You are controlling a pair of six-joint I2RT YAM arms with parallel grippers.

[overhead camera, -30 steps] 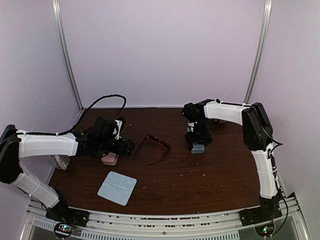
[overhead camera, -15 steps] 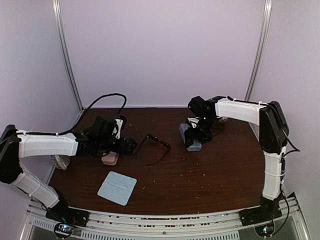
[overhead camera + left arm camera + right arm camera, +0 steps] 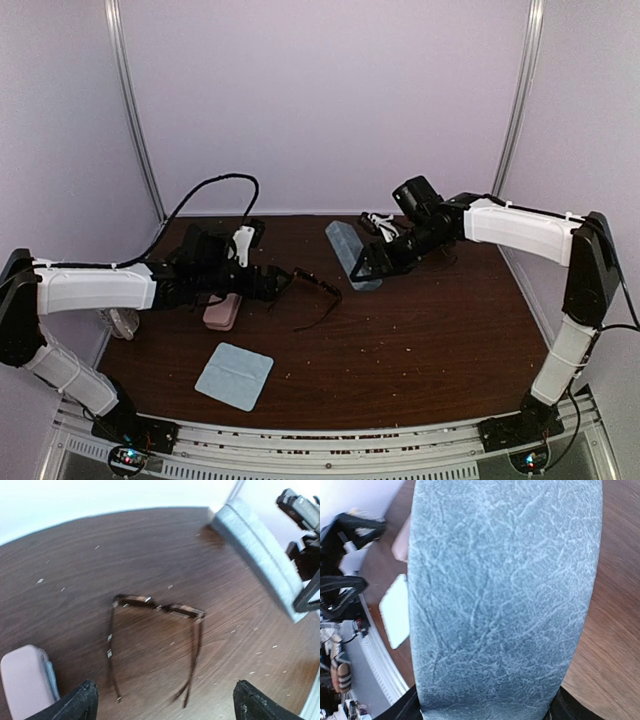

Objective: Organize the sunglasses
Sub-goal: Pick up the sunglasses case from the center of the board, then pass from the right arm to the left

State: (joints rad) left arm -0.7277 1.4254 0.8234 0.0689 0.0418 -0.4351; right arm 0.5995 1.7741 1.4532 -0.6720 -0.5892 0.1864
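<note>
A pair of thin reddish-brown wire sunglasses (image 3: 316,296) lies unfolded mid-table, temples pointing toward my left gripper (image 3: 268,283). In the left wrist view the sunglasses (image 3: 159,609) lie just ahead of the left gripper (image 3: 165,704), which stands wide open with the temple ends between its fingertips (image 3: 80,701), touching nothing. My right gripper (image 3: 378,262) is shut on a grey-blue oblong case (image 3: 350,254), held tilted above the table at the back centre. That case (image 3: 505,595) fills the right wrist view, with the right gripper (image 3: 485,711) clamped across its width.
A pink oblong case (image 3: 221,313) lies under the left wrist, also the pink case (image 3: 26,679) at the left wrist view's lower left. A light-blue square cloth (image 3: 235,375) lies near the front left. A black cable (image 3: 215,190) loops above the left arm.
The right arm has lifted the grey-blue case off the table and swung it left and back, tilting it. The left gripper has edged right toward the sunglasses' temples.
</note>
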